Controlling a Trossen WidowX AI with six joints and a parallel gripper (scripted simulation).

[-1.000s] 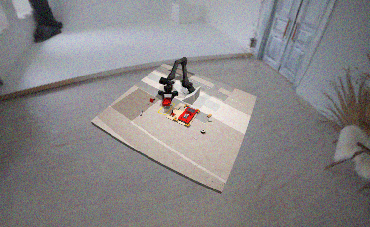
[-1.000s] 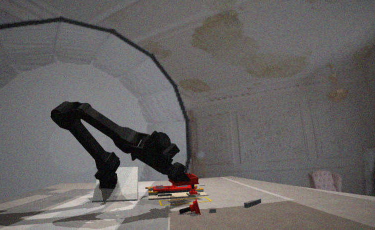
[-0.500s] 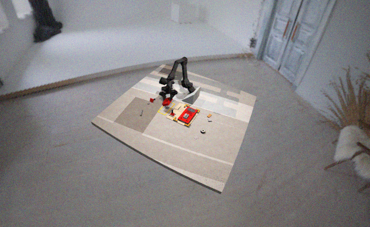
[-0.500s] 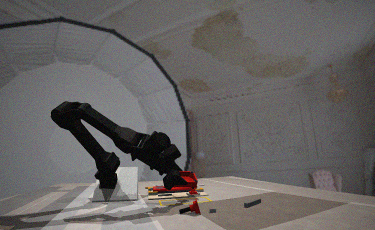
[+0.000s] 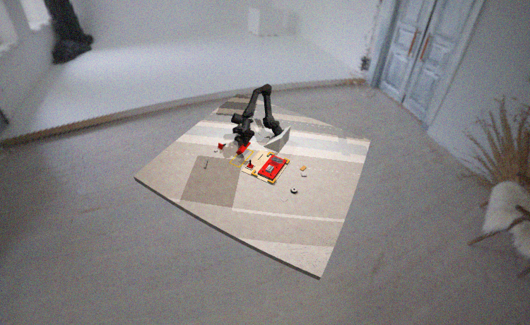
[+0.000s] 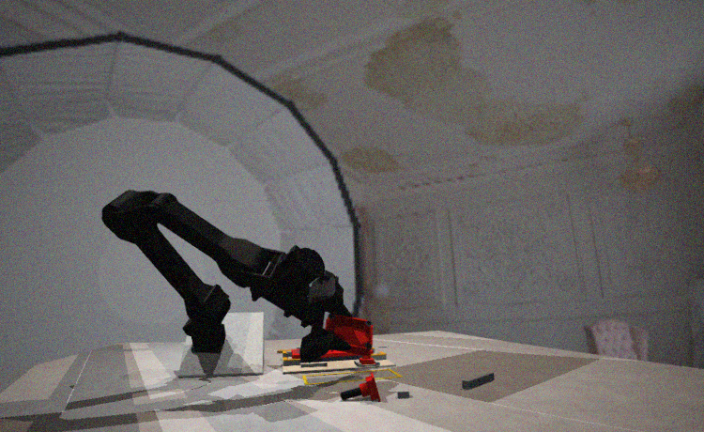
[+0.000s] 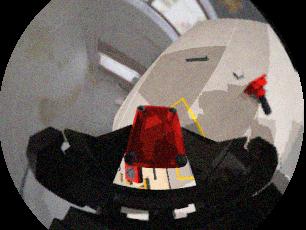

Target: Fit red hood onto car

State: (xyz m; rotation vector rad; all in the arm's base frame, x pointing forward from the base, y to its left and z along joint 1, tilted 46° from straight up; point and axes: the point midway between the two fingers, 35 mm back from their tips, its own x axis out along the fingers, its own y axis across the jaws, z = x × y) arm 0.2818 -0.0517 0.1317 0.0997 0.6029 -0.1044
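My gripper is shut on the red hood, which is off the table and steeply tilted. In the wrist view its dark corner bosses show between the two wide-set black fingers. The hood is beside the jig, near its small-parts end, and not touching the car in the top view. The red chassis sits in the jig. The grey engine block stands on its deck. The pegs are too small to make out clearly.
A small red part with a black post stands on the jig's board. A red part with a black handle lies on the table. A white slanted panel stands by the arm's base. An orange block lies beyond the jig.
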